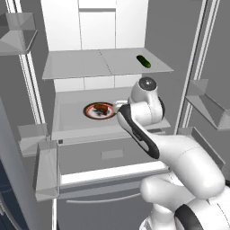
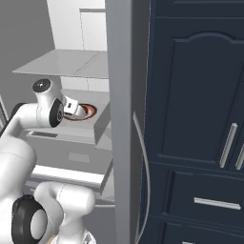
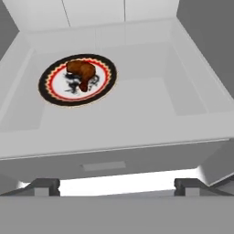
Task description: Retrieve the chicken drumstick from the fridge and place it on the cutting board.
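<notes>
At the bottom of the hand view the claw [image 3: 117, 187] has its two dark tips standing wide apart, gripping nothing. Up and left of it, the drumstick [image 3: 82, 71] lies on a red-rimmed plate [image 3: 50, 91] resting on a shelf [image 3: 151, 105] of the open fridge [image 1: 67, 27]. On the shelf above, at upper right of the left base view, sits a green vegetable [image 1: 143, 61].

- You have one chicken drumstick [image 3: 82, 72].
- One round red-rimmed plate [image 3: 55, 95].
- One small green vegetable [image 1: 143, 61].
- One open fridge [image 1: 96, 27], with two shelves visible inside.
- One robot arm [image 1: 179, 161].
</notes>
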Motion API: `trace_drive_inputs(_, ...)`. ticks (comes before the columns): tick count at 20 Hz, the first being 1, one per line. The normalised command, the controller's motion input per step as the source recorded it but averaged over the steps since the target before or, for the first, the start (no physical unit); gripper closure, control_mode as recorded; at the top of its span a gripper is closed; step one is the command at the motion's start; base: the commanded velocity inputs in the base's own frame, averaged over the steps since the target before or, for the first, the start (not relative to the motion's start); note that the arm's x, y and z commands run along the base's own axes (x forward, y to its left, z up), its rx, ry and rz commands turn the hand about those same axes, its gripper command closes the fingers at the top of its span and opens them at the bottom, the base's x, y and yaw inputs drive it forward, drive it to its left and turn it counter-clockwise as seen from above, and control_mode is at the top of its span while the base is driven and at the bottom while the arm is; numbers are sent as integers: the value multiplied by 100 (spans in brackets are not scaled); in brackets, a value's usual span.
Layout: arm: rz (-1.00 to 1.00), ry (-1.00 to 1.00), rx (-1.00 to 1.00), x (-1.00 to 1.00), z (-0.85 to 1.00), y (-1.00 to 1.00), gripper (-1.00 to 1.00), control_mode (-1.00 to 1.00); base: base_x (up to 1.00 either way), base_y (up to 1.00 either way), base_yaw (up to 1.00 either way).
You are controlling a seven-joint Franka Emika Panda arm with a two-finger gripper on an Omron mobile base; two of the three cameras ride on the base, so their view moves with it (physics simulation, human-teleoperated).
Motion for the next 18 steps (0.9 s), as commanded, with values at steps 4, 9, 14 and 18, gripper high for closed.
trace_drive_inputs(4, 0, -6, 2, 20, -6, 21, -100, -100, 0, 0, 0)
trace_drive_inputs(9, 0, 0, 0, 30, -7, 3, -100, -100, 0, 0, 0)
trace_drive_inputs(14, 0, 0, 0, 34, -7, 9, -100, -100, 0, 0, 0)
trace_drive_inputs(18, 0, 1, -1, 34, -9, 11, -100, -100, 0, 0, 0)
